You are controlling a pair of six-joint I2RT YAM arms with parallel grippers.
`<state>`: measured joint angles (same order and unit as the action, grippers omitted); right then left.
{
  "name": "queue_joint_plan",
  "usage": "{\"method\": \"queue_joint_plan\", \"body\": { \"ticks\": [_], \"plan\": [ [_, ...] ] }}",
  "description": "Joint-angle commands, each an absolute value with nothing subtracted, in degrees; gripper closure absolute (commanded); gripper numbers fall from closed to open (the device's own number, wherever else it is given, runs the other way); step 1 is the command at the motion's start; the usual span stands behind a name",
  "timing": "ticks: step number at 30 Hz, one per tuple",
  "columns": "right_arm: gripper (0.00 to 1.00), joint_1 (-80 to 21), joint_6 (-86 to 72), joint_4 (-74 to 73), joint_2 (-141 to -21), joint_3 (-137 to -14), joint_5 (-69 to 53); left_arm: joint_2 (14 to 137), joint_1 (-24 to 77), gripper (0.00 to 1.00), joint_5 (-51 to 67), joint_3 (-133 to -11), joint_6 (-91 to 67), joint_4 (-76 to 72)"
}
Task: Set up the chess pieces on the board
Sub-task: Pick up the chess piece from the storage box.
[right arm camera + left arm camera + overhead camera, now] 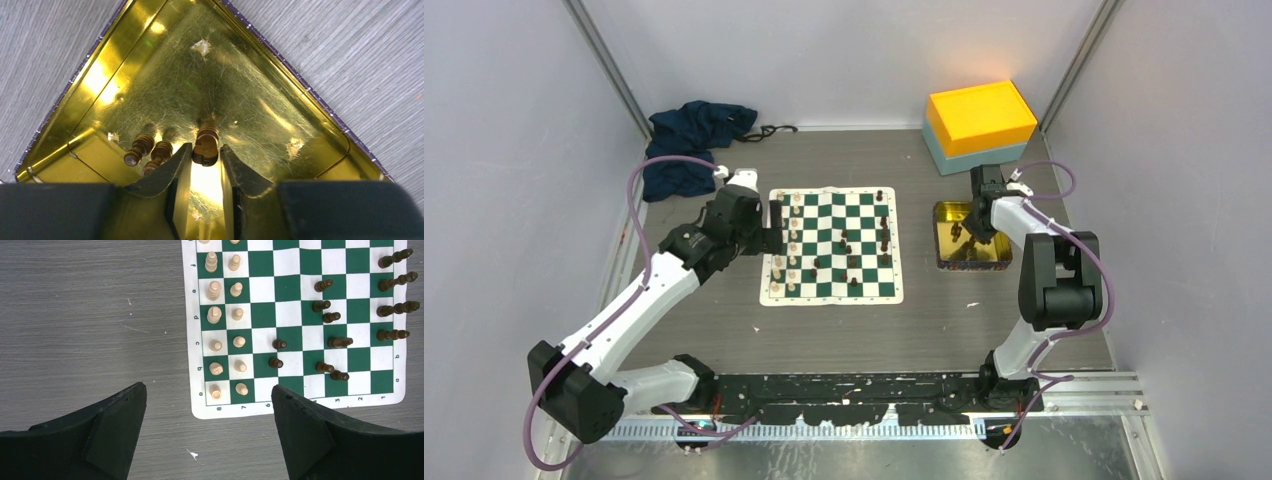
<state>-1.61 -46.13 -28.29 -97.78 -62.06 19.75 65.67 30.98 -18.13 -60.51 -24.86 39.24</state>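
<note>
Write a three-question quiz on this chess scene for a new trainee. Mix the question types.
1. True or false: the left pincer grips a chess piece.
2. The right pincer hangs over: A the blue cloth, B the gold tray, C the orange box.
3. In the top view, which colour fills the two files at the left edge of the board?
Key: 1 false, its jaws stand wide apart and empty. 2 B. 3 the cream pieces.

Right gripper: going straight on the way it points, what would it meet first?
The dark piece lying in the gold tray. It already sits between the fingertips of the right gripper, though whether they touch it is unclear. Past it, probably the tray floor.
</note>
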Motion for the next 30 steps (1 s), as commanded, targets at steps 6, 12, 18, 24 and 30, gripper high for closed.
{"method": "queue_joint_plan", "body": {
  "ticks": [6, 12, 18, 24, 30],
  "plan": [
    [0.97, -0.9, -47.0, -26.38, -97.75, -62.44, 20.53, 66.12, 30.67, 0.04, -18.1, -61.48, -24.28, 36.54],
    [0.99, -0.79, -47.31, -25.55, -96.9, -62.69, 19.3, 66.18, 30.67, 0.04, -18.19, -61.69, -24.26, 36.3],
    [0.99, -0.79, -51.4, -20.55, -93.59, -57.46, 17.82, 66.03, 30.67, 0.04, -18.11, -61.57, -24.21, 36.21],
    [0.99, 1.15, -57.19, -14.17, -88.97, -50.27, 17.29, 65.87, 30.67, 0.04, -17.86, -61.34, -24.43, 36.31],
    [0.99, 1.23, -59.67, -9.92, -83.78, -45.6, 20.11, 65.8, 30.67, 0.04, -17.64, -61.43, -24.52, 36.33]
  ]
}}
